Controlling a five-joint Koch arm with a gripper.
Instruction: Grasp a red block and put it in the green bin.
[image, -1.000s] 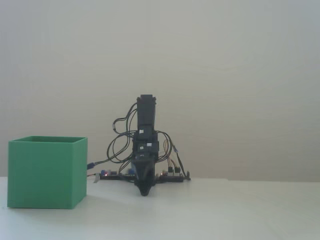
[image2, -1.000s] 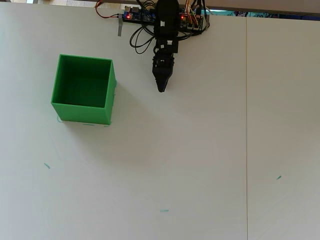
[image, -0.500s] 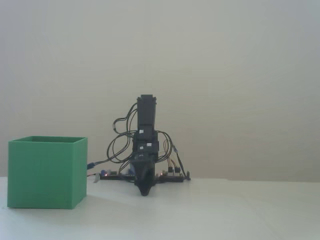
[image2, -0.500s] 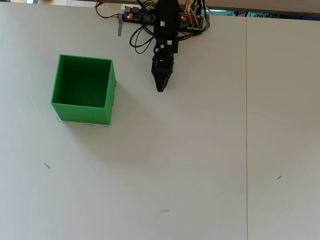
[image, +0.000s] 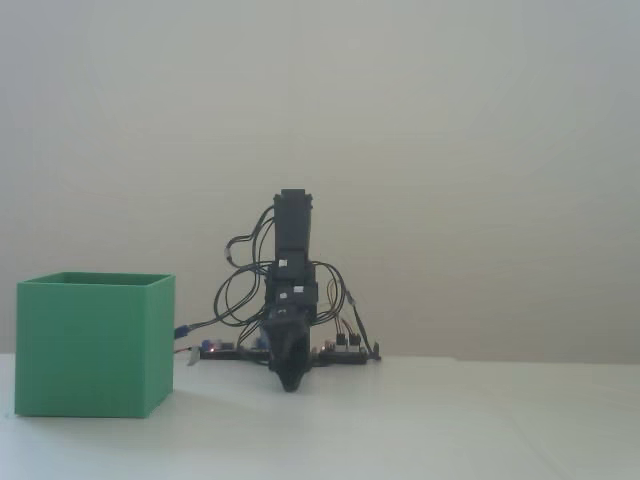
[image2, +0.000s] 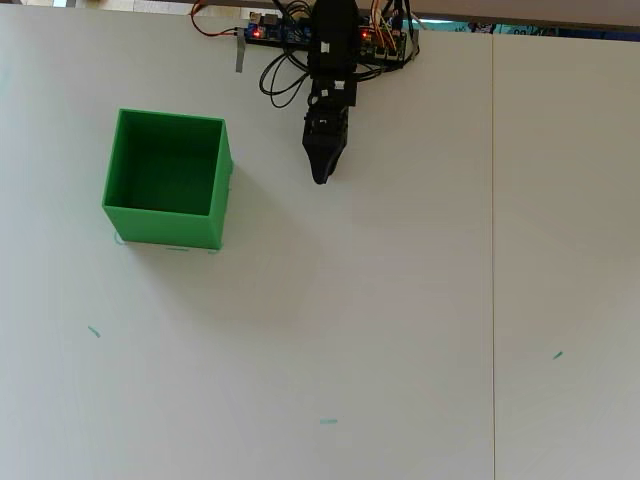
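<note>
The green bin (image: 95, 345) stands on the white table, at the left in the fixed view. In the overhead view the green bin (image2: 165, 228) lies left of the arm, and its inside shows only green. The black gripper (image2: 320, 178) hangs folded down in front of the arm's base, its tip close to the table, to the right of the bin and apart from it. In the fixed view the gripper (image: 290, 384) narrows to a single point, its jaws together and nothing between them. No red block shows in either view.
The arm's base has a circuit board (image2: 270, 30) and looped cables (image: 235, 290) at the table's far edge. A seam (image2: 492, 250) runs down the table on the right. Small teal marks (image2: 328, 421) lie on the table.
</note>
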